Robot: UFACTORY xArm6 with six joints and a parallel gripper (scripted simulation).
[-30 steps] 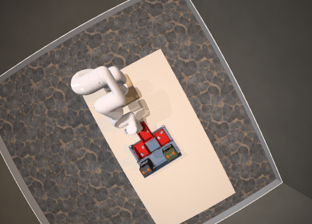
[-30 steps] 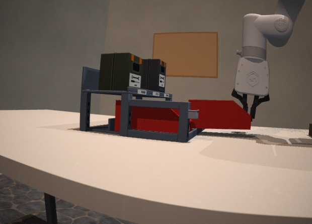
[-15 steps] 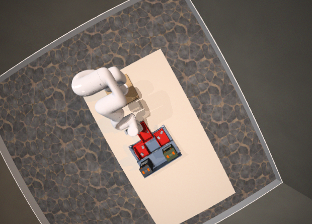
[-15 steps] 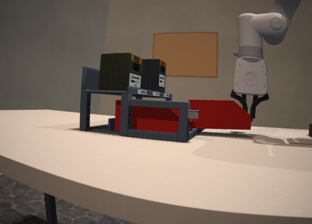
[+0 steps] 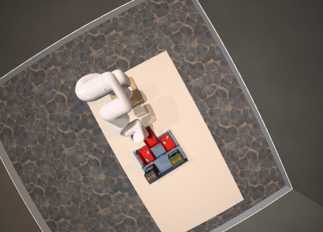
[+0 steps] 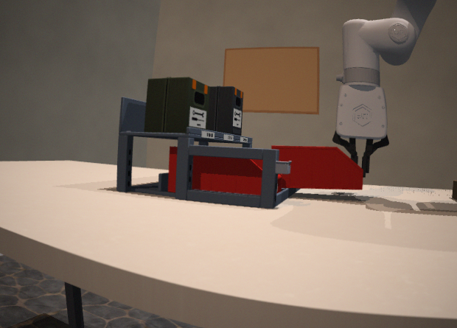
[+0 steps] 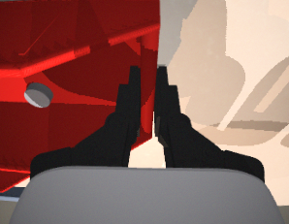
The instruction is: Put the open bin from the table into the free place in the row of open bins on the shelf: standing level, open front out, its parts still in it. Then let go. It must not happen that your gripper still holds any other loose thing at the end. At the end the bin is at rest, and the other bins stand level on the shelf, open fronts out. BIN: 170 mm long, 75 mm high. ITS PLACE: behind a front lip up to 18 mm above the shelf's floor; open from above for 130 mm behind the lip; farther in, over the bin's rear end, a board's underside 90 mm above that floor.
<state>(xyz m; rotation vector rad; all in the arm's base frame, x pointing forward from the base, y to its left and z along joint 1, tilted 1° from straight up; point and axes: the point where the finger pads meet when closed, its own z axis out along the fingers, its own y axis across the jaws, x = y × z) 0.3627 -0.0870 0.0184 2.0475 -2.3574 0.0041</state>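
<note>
The carried red bin [image 5: 150, 137] [image 6: 314, 167] [image 7: 53, 127] is off the table and looks about level, its open front away from the shelf. A grey round part [image 7: 39, 95] lies in it. My gripper [image 6: 362, 169] [image 7: 147, 81] points down and is shut on the bin's front wall, one finger on each side. The bin's rear end is at the mouth of the free place [image 5: 158, 150], between two red bins [image 5: 146, 155] [image 5: 168, 142] standing on the shelf [image 6: 183, 183]. Its clearance over the lip is hidden by a post and a label holder in the exterior view.
The upper board [image 5: 163, 160] covers the rear of the row and bears a green box [image 5: 176, 160] [image 6: 177, 106] and a dark box [image 5: 151, 174] [image 6: 225, 107]. A label holder [image 6: 283, 167] juts from the shelf's front corner. The arm's wooden base block [image 5: 137, 97] is behind the gripper.
</note>
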